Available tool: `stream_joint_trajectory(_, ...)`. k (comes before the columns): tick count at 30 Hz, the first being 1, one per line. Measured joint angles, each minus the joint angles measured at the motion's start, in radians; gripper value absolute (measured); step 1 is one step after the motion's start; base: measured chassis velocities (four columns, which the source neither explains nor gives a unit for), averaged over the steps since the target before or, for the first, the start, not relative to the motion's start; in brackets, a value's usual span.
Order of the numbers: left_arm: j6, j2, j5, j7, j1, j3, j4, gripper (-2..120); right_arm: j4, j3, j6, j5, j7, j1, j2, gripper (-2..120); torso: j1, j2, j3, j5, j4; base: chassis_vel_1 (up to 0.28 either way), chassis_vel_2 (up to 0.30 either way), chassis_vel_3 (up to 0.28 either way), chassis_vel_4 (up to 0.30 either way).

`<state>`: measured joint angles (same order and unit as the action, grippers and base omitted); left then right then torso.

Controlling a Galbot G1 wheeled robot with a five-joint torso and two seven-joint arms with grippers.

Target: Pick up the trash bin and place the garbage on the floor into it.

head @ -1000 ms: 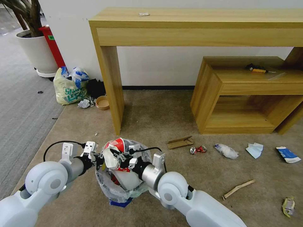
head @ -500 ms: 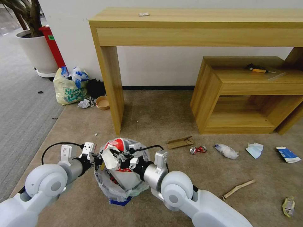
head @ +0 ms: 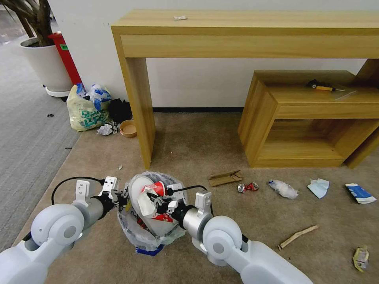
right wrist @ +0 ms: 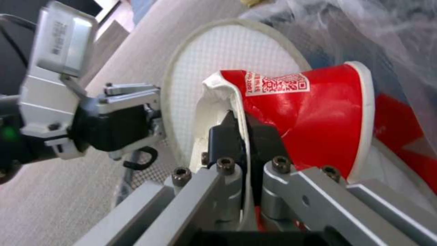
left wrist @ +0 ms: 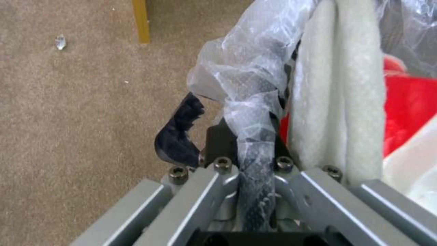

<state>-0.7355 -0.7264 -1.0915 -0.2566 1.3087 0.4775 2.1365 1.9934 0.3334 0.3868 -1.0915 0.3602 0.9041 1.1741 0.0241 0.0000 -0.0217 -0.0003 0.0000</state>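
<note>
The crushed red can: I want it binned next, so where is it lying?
In the head view the crushed red can lies on the carpet right of the trash bin, between the cardboard piece and the clear plastic.

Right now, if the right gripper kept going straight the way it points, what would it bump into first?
Probably the white slipper standing in the trash bin. The right gripper, shut on a red paper cup, points at it; the left gripper lies beyond, depth uncertain.

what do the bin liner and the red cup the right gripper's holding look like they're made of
Bin liner: thin clear plastic film, glossy and crinkled, bunched in the left gripper. Red cup: likely coated paper, with a shiny red outside, white inside, and its rim creased where the right gripper pinches it.
</note>
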Motion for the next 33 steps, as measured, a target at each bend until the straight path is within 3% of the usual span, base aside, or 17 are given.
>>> stream_joint_trajectory(7, 0.0, 0.005, 0.001, 0.0, 0.013, 0.014, -0.008, 0, 0.066, -0.016, 0.013, -0.006, 0.039, 0.011, -0.02, 30, 0.0, 0.0, 0.0, 0.0, 0.0, 0.0, 0.0, 0.0, 0.0)
stream_joint_trajectory(12, 0.0, 0.005, 0.003, 0.001, 0.024, 0.019, -0.007, 0, 0.099, -0.032, 0.016, -0.013, 0.039, 0.013, -0.034, 39, 0.0, 0.0, 0.0, 0.0, -0.0001, 0.0, 0.0, 0.0, 0.0)
stream_joint_trajectory(15, 0.0, 0.001, 0.007, -0.008, 0.038, 0.024, -0.004, 0, 0.136, -0.068, 0.023, -0.012, 0.023, 0.019, -0.054, 58, 0.0, 0.0, 0.0, 0.0, -0.0001, 0.0, 0.0, 0.0, 0.0)
stream_joint_trajectory(20, 0.0, -0.006, 0.007, -0.019, 0.063, 0.043, 0.004, 0, 0.178, -0.127, 0.029, 0.006, 0.009, 0.037, -0.075, 72, 0.0, 0.0, 0.0, 0.0001, 0.0, 0.0, 0.0, 0.0, 0.0)
stream_joint_trajectory(25, 0.0, -0.033, 0.003, -0.041, 0.102, 0.069, 0.027, 0, 0.19, -0.238, 0.008, 0.152, -0.049, 0.087, -0.146, 90, 0.0, 0.0, 0.0, 0.0001, -0.0001, 0.0, 0.0, 0.0, 0.0)
stream_joint_trajectory(27, 0.0, -0.048, -0.005, -0.056, 0.114, 0.076, 0.042, 0, 0.172, -0.303, -0.016, 0.282, -0.081, 0.128, -0.18, 99, 0.0, 0.0, 0.0, 0.0, -0.0001, 0.0, 0.0, 0.0, 0.0)
stream_joint_trajectory(32, 0.0, -0.056, -0.013, -0.067, 0.124, 0.086, 0.053, 0, 0.149, -0.392, -0.039, 0.433, -0.13, 0.201, -0.199, 100, 0.0, 0.0, 0.0, 0.0002, 0.0, 0.0, 0.0, 0.0, 0.0)
stream_joint_trajectory(33, 0.0, -0.059, -0.013, -0.069, 0.134, 0.096, 0.06, 0, 0.148, -0.454, -0.044, 0.468, -0.156, 0.254, -0.2, 100, 0.0, 0.0, 0.0, 0.0002, -0.0001, 0.0, 0.0, 0.0, 0.0)
